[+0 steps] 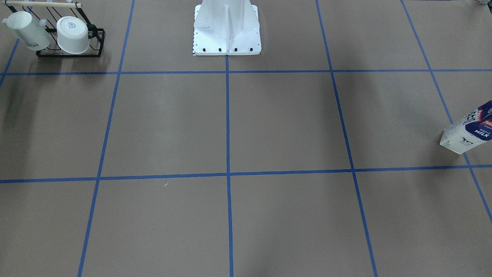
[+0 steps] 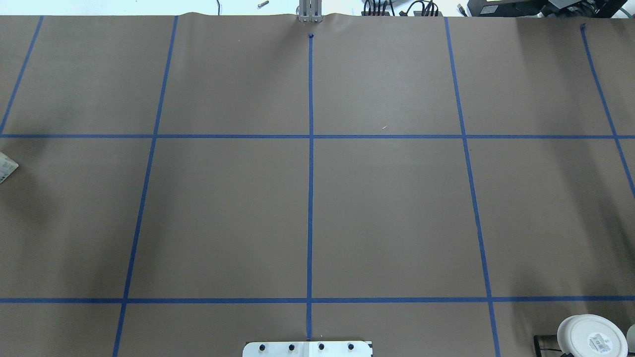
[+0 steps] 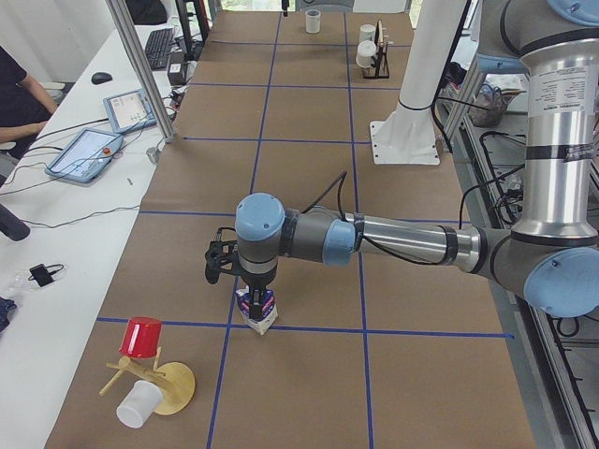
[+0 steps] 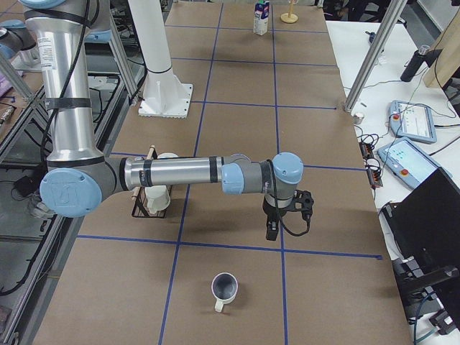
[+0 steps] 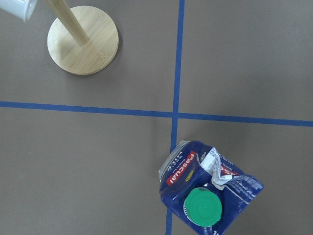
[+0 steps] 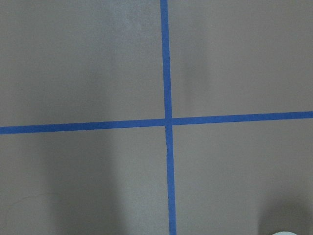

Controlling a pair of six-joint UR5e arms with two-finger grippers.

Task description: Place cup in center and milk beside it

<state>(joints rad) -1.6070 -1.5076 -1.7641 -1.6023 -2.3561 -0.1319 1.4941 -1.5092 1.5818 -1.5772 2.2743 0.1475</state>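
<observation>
The milk (image 5: 208, 193), a white and navy carton with a green cap, stands upright on a blue tape line. It also shows at the picture's edge in the front view (image 1: 467, 129) and the overhead view (image 2: 7, 167). My left gripper (image 3: 255, 296) hangs right over its top; I cannot tell if it is open. The cup (image 4: 224, 288), a small white mug with a dark inside, stands upright at the table's other end. My right gripper (image 4: 272, 231) points down beyond the cup, apart from it; I cannot tell its state.
A black wire rack (image 1: 94, 45) holds two other white mugs near the right arm (image 4: 154, 190). A wooden mug tree (image 3: 154, 382) with a red cup and a white cup stands near the milk; its base shows in the left wrist view (image 5: 83, 46). The robot's white base (image 1: 226, 34) is at mid-table.
</observation>
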